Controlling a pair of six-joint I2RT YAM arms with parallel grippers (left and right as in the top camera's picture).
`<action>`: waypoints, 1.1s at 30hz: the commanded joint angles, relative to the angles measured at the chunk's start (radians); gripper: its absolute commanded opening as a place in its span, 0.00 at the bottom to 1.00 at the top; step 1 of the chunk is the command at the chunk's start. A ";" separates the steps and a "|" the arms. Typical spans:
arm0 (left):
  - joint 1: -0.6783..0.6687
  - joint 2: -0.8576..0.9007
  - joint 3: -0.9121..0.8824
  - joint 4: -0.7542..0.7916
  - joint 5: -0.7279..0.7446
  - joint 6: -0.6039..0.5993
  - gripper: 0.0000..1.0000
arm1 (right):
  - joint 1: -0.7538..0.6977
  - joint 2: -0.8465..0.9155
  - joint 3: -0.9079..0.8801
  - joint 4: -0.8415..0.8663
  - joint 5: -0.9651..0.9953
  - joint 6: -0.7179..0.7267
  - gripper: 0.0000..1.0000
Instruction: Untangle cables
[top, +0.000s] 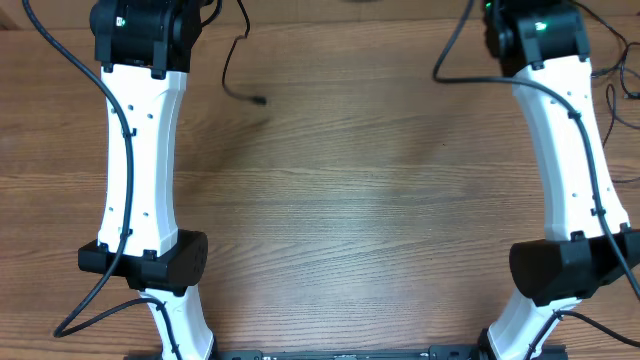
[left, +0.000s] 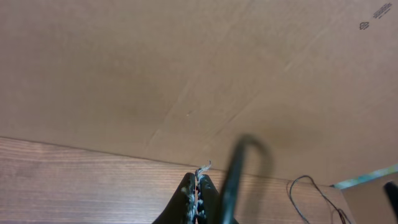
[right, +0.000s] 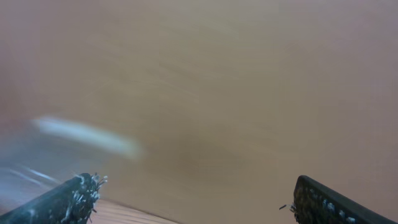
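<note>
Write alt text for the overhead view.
A thin black cable with a small plug end hangs above a wooden table beside the far end of the white left robot arm. The white right arm stands opposite.

White-shelled arms (top: 150, 150) carry black joints (top: 150, 262) and clipped black wiring (top: 128, 180).

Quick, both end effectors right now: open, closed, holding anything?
Left end effector: closed; a black cable runs beside it, grip cannot be told.
Right end effector: open, holding nothing.
</note>
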 joint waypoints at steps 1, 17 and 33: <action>-0.002 -0.021 0.010 -0.009 -0.023 0.018 0.04 | -0.097 0.059 0.014 -0.103 0.159 0.195 1.00; -0.002 -0.017 0.010 -0.013 -0.023 -0.004 0.04 | -0.100 0.055 -0.047 -0.569 -0.987 -0.083 0.90; -0.023 -0.008 0.009 -0.182 0.074 -0.156 0.04 | 0.340 -0.013 -0.048 -0.456 -0.806 -0.219 0.84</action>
